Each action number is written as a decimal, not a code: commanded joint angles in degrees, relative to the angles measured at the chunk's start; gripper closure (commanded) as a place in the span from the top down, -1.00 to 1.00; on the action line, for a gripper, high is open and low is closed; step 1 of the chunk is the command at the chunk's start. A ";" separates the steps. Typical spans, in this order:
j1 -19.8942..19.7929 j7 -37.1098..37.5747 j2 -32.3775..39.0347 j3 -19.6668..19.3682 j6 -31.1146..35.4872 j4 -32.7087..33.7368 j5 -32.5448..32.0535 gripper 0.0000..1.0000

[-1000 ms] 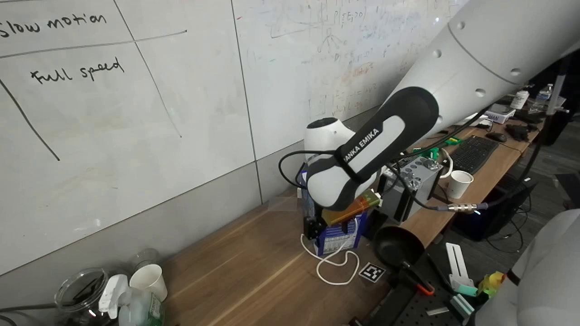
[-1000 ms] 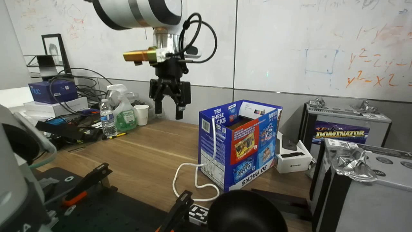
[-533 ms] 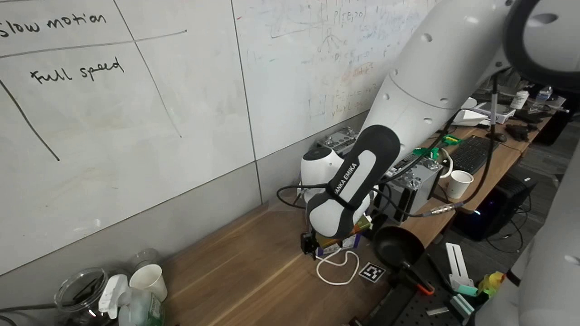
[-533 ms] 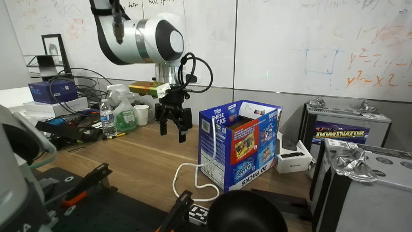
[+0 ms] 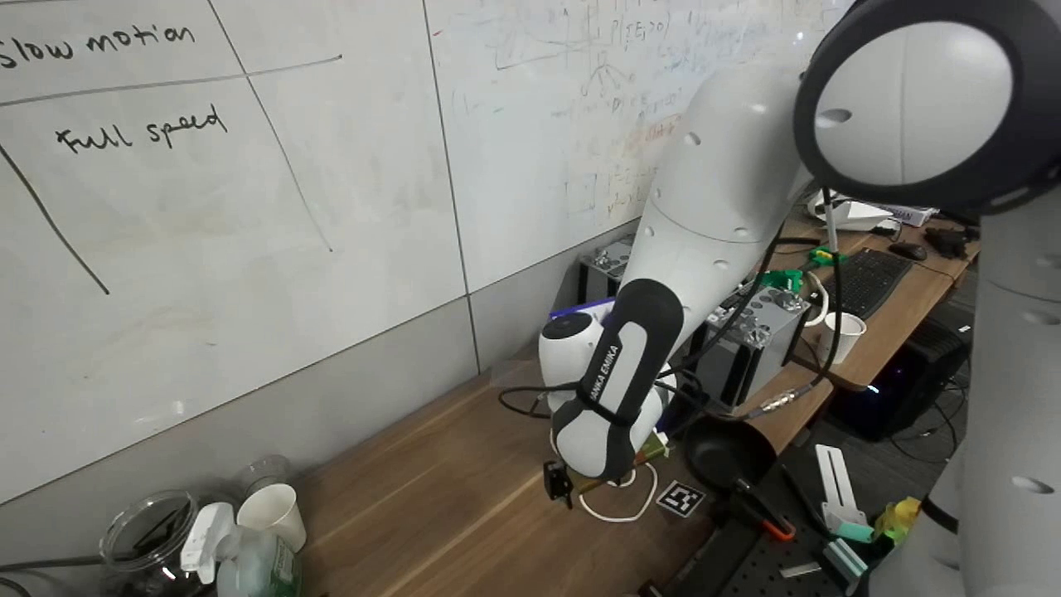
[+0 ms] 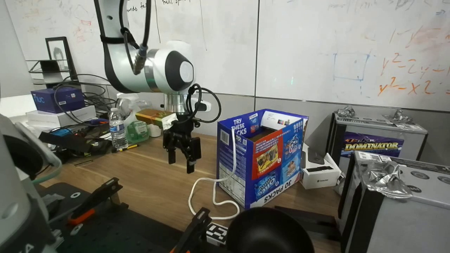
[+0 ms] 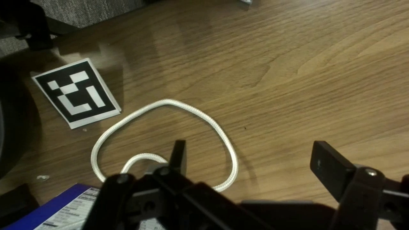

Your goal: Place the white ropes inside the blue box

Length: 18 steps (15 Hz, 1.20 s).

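Note:
The white rope (image 6: 234,151) hangs over the rim of the blue box (image 6: 246,172) and runs down its outer side. Its lower part lies in loops on the wooden table beside the box, and any part inside the box is hidden. My gripper (image 6: 181,164) is above the table, to the side of the box, pointing down and open with nothing held. In the wrist view, the rope loop (image 7: 235,163) lies below the gripper (image 7: 249,150), partly between its fingers and partly hidden behind one of them. A corner of the box (image 7: 48,207) shows at lower left.
A black pan (image 6: 269,228) and a marker card (image 6: 217,232) are near the rope. Behind the box sit a white carton (image 6: 320,175) and grey metal units (image 6: 397,211). A spray bottle (image 6: 137,131) and water bottle (image 6: 118,130) stand farther off. A whiteboard (image 5: 348,166) backs the table.
My gripper has come down a good way toward the table, staying open. In an exterior view the arm has swung lower, uncovering part of the box's top edge. Rope and box stay put.

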 commanded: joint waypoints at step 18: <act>6.05 -0.78 18.00 -5.03 16.93 7.56 14.08 1.00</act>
